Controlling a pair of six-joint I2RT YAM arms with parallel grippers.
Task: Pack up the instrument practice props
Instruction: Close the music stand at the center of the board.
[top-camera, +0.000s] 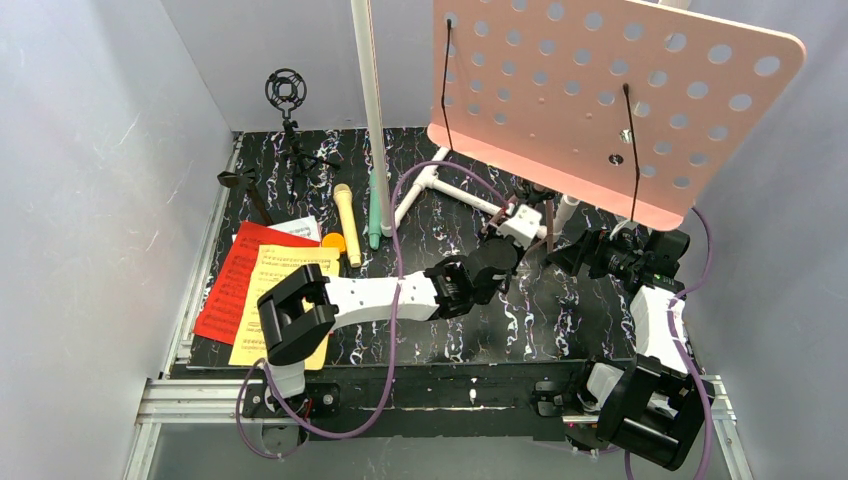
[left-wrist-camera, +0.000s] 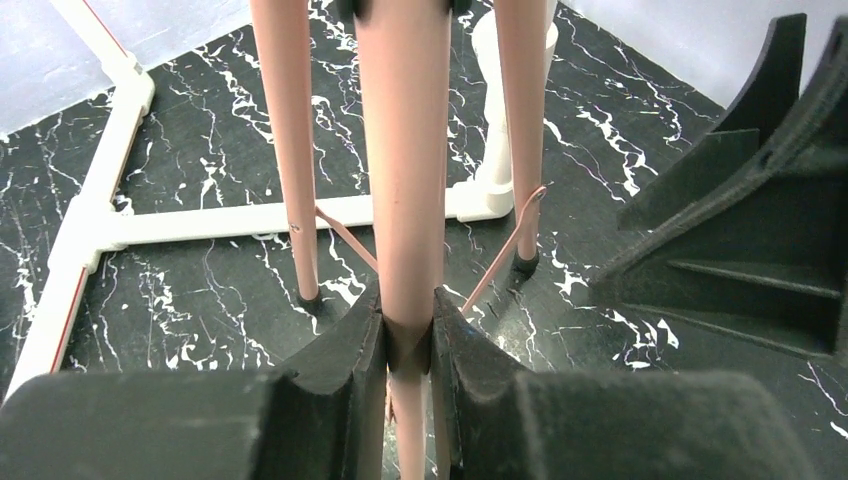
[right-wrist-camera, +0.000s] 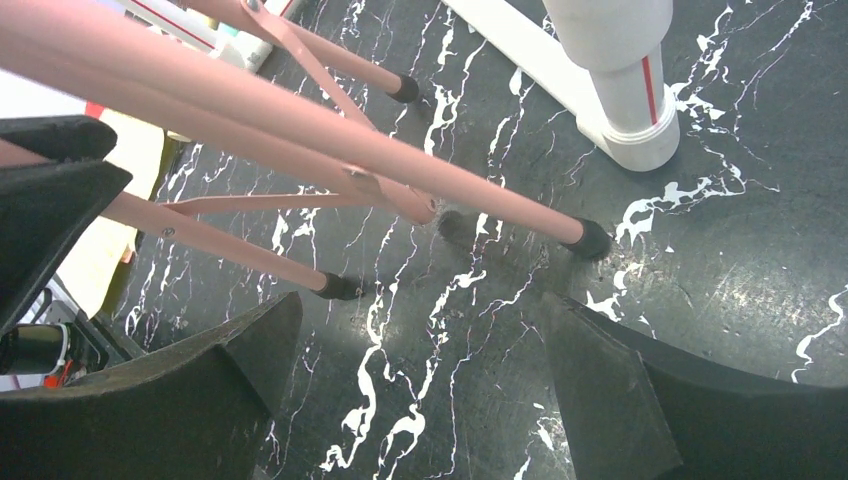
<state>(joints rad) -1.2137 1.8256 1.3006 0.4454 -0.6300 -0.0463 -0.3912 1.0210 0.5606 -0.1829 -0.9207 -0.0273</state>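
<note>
Over on the right of the overhead view, the pink music stand (top-camera: 610, 95) rises from the black marbled table (top-camera: 560, 310). At the left lie the red folder (top-camera: 232, 280), the yellow sheet music (top-camera: 285, 290) and the yellow microphone (top-camera: 346, 222), which is beside the mint-green microphone (top-camera: 375, 215). From the left wrist, the left gripper (left-wrist-camera: 408, 335) has its jaws pinched onto one of the stand's tripod legs (left-wrist-camera: 405, 150), low between the other two (left-wrist-camera: 290, 150), with the white pipe frame (left-wrist-camera: 200, 220) behind. From the right wrist, the right gripper (right-wrist-camera: 420, 350) hangs with jaws spread wide, holding nothing, just above the table near those legs.
</note>
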